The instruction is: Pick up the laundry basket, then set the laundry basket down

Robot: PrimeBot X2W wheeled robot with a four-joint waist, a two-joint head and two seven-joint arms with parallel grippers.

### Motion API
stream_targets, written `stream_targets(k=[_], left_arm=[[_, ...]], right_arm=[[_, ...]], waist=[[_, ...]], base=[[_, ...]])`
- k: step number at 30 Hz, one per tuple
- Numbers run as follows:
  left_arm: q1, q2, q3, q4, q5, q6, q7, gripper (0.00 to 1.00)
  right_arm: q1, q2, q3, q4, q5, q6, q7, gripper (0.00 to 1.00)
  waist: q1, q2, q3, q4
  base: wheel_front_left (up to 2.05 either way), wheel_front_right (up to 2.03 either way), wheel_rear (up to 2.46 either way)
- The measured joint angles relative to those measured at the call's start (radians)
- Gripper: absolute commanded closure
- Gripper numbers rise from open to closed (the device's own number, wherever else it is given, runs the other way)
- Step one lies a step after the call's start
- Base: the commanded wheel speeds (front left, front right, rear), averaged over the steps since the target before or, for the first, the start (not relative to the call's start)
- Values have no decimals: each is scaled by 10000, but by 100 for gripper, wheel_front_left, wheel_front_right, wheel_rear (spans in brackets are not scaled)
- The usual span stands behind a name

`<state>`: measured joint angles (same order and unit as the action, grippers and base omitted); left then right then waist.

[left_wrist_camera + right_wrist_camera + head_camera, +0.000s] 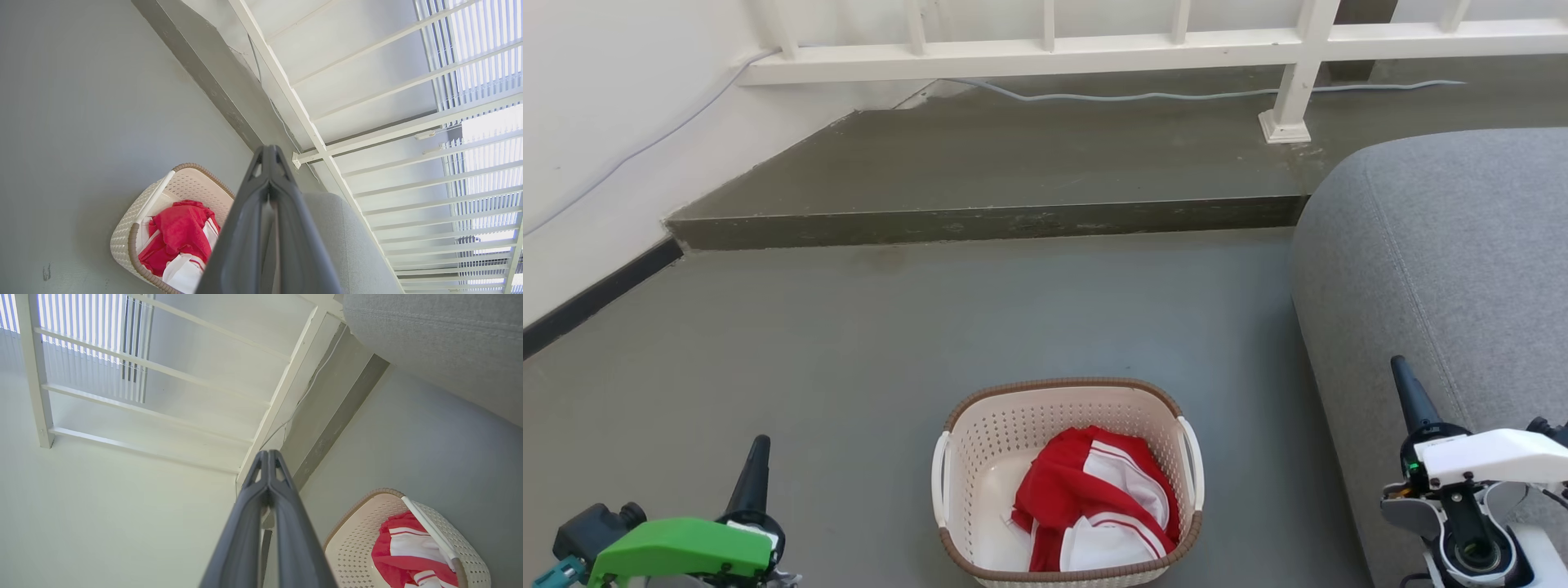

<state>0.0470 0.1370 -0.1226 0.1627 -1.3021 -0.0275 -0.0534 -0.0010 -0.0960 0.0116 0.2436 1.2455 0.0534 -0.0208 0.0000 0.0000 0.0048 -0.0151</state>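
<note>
The laundry basket [1029, 429] was seen at the lower centre of the head view, standing upright on the grey floor [849, 343]. Its brown rim was uppermost, and a white handle [941, 478] was set on each side. A crumpled red and white garment [1094, 498] was held inside it, heaped towards the right half.

The left gripper [758, 457] was found at the lower left corner of that view, well apart from the basket. Its two dark fingers were pressed together up to the tips, and nothing was gripped between them. The same closed pair was seen in the left wrist view, with the basket to its lower left.

The right gripper [1405, 384] was placed at the lower right of the head view, in front of a grey sofa [1445, 245]. Its fingers were likewise drawn together, and nothing was held. It too was kept well clear of the basket.

A raised step [1013, 155] was seen across the upper part of the head view. It was topped by a white railing [1045, 49], and a pale cable [1135, 95] was laid along its base.
</note>
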Motion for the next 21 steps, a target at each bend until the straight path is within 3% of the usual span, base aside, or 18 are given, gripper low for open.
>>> stream_targets(k=[21], left_arm=[[-538, -232, 688, 558, -2673, -596, 568, 100]], right_arm=[[-354, 201, -717, 171, 2765, 435, 671, 100]], waist=[[0, 0, -13, 107]], base=[[0, 0, 0]])
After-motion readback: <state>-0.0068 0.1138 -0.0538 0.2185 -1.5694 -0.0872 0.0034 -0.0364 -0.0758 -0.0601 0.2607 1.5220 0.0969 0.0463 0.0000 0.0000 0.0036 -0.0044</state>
